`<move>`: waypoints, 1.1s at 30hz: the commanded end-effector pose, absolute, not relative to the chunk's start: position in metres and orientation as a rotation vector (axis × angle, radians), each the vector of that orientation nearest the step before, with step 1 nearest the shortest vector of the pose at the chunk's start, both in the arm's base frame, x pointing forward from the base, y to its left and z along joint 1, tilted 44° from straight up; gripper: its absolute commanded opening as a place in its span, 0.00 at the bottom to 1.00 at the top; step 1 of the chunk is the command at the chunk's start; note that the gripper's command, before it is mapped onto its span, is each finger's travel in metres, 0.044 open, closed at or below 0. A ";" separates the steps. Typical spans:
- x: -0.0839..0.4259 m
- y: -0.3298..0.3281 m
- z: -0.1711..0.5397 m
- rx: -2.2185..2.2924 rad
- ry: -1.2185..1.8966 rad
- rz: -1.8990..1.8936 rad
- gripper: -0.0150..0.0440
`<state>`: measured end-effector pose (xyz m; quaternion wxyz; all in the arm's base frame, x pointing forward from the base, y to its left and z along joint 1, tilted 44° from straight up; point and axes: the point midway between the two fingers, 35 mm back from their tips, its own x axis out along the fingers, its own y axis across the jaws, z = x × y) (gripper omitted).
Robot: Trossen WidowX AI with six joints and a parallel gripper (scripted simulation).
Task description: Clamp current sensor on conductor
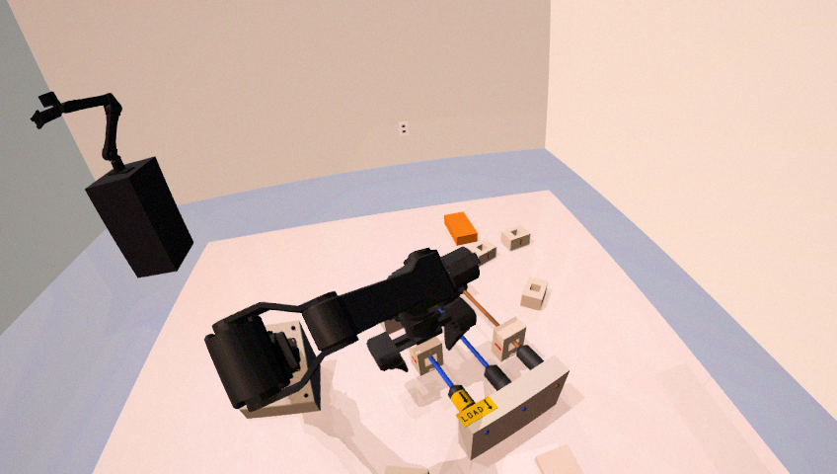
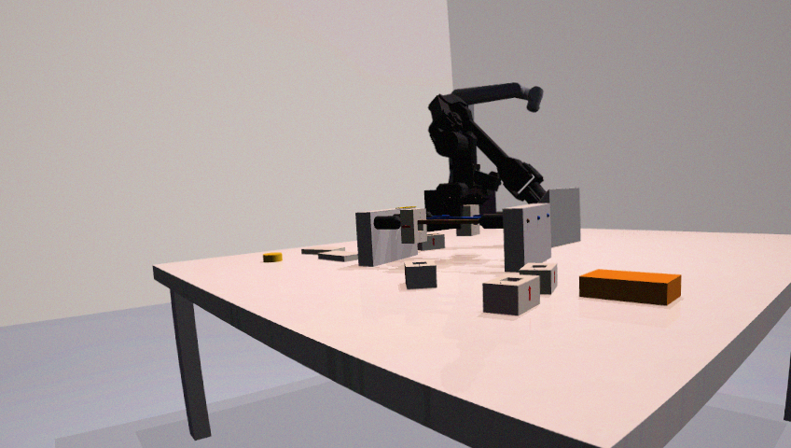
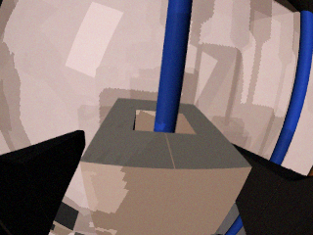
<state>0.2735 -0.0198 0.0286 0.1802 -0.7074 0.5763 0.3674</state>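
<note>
The sensor sits round the blue LOAD conductor, which passes through its window. In the wrist view its halves meet at a thin seam, with no gap seen. A small red mark shows on its side in the top view; its pointing direction is too small to tell. The yellow LOAD marker is at the conductor's near end, on the terminal block. My gripper is open, one finger on each side of the sensor, with gaps showing beside it.
A similar sensor is round the brown conductor. Another blue conductor runs between them. The terminal block stands at the near end. Several loose sensors, one a pale block, and an orange block lie beyond.
</note>
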 end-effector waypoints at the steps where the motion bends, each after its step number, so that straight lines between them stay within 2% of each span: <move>1: 0.273 -0.020 0.029 -1.998 1.629 1.038 1.00; 11: 0.272 0.053 0.105 -1.969 1.669 1.051 1.00; 33: 0.272 0.054 0.106 -1.969 1.670 1.050 1.00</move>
